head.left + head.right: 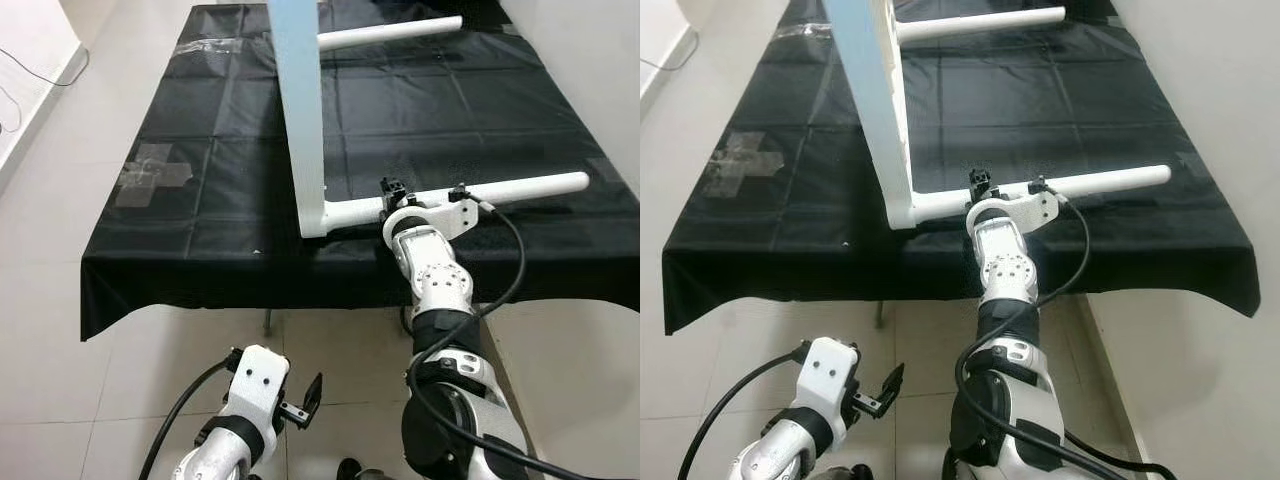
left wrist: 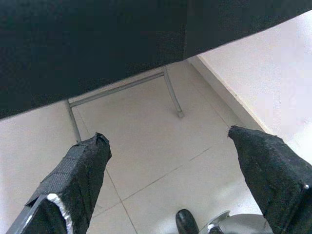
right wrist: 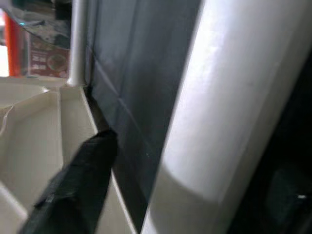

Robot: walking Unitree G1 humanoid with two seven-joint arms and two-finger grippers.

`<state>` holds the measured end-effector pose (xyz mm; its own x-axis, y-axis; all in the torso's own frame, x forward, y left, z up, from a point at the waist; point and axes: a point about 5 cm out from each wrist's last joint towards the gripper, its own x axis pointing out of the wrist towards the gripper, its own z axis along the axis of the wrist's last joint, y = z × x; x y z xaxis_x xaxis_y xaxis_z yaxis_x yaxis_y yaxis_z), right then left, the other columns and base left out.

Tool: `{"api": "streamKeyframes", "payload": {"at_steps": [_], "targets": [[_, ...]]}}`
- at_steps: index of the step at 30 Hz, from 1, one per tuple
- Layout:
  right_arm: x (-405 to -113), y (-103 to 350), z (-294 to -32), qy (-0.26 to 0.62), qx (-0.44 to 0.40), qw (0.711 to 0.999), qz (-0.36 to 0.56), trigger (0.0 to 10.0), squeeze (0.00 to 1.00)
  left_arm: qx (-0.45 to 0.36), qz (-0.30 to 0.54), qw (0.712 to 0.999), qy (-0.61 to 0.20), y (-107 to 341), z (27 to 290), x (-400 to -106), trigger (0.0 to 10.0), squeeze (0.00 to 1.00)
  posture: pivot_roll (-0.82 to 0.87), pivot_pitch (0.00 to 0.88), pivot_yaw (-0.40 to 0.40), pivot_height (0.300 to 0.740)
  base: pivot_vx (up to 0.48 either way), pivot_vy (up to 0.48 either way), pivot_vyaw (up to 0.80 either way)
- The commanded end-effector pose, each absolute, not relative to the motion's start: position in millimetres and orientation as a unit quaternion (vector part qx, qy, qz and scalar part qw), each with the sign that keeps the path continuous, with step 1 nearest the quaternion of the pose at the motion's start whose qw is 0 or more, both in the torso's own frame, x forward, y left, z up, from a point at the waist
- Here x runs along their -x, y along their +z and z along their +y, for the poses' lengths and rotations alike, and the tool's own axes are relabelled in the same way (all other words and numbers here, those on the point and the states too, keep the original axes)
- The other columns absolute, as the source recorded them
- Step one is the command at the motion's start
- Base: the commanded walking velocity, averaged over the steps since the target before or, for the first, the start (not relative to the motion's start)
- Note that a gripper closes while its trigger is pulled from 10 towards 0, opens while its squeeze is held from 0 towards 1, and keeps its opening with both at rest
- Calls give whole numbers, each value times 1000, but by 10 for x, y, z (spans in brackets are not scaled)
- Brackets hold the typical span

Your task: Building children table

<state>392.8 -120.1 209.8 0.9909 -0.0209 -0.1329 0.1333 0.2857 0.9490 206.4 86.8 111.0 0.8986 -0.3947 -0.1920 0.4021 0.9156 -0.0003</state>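
The small children's table lies on its side on the black-covered work table (image 1: 200, 240). Its light blue top (image 1: 300, 100) stands on edge, and two white legs point right. My right gripper (image 1: 425, 200) reaches over the front edge and is open around the near white leg (image 1: 530, 187), close to where it joins the top. In the right wrist view that leg (image 3: 229, 112) runs right beside one black finger (image 3: 78, 185). The far leg (image 1: 390, 35) sticks out at the back. My left gripper (image 1: 305, 400) hangs low over the floor, open, with nothing between its fingers (image 2: 83, 165).
A grey tape cross (image 1: 150, 172) is stuck on the cloth at the left. A white wall (image 1: 600, 60) runs along the table's right side. Pale floor tiles surround the table, and its metal frame legs (image 2: 173, 92) stand under the cloth. A thin cable (image 1: 40, 75) lies at far left.
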Motion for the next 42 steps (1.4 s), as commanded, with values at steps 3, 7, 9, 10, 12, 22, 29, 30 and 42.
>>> {"api": "streamKeyframes", "payload": {"at_steps": [3, 7, 9, 10, 12, 22, 29, 30, 42], "targets": [[-3800, 1717, -903, -63, -611, 780, 123, 10000, 0, -19, 110, 972, -205, 1036, 859, -2035, 10000, 0, 134, 223, -41, 740, 0, 0, 0], [-3735, 1738, -848, -62, -612, 776, 140, 10000, 0, -19, 109, 973, -204, 1041, 847, -2036, 10000, 0, 136, 227, -47, 740, 0, 0, 0], [-3706, 1742, -848, -64, -613, 774, 145, 10000, 0, -19, 108, 973, -203, 1043, 846, -2038, 10000, 0, 135, 228, -47, 740, 0, 0, 0], [-3675, 1734, -865, -71, -615, 771, 150, 10000, 0, -19, 108, 973, -203, 1045, 846, -2039, 10000, 0, 134, 230, -46, 740, 0, 0, 0], [-3611, 1724, -910, -81, -619, 766, 155, 10000, 0, -19, 107, 973, -203, 1047, 847, -2042, 10000, 0, 129, 232, -44, 740, 0, 0, 0], [-3277, 1607, -1142, -95, -589, 789, 149, 10000, 0, -19, 107, 973, -204, 1036, 856, -2080, 10000, 0, 118, 227, -37, 740, 0, 0, 0], [-3063, 1685, -1233, -1, -351, 934, 70, 10000, 0, -21, 105, 973, -203, 1020, 863, -2119, 10000, 0, 114, 216, -38, 740, 0, 0, 0], [-3024, 1704, -1225, 23, -290, 956, 44, 10000, 0, -22, 103, 974, -202, 1020, 865, -2128, 10000, 0, 114, 213, -38, 740, 0, 0, 0], [-2694, 1459, -1151, 93, -10, 995, -42, 10000, 0, -33, 88, 978, -188, 994, 899, -2204, 10000, 0, 107, 176, -35, 740, 0, 0, 0]]}}
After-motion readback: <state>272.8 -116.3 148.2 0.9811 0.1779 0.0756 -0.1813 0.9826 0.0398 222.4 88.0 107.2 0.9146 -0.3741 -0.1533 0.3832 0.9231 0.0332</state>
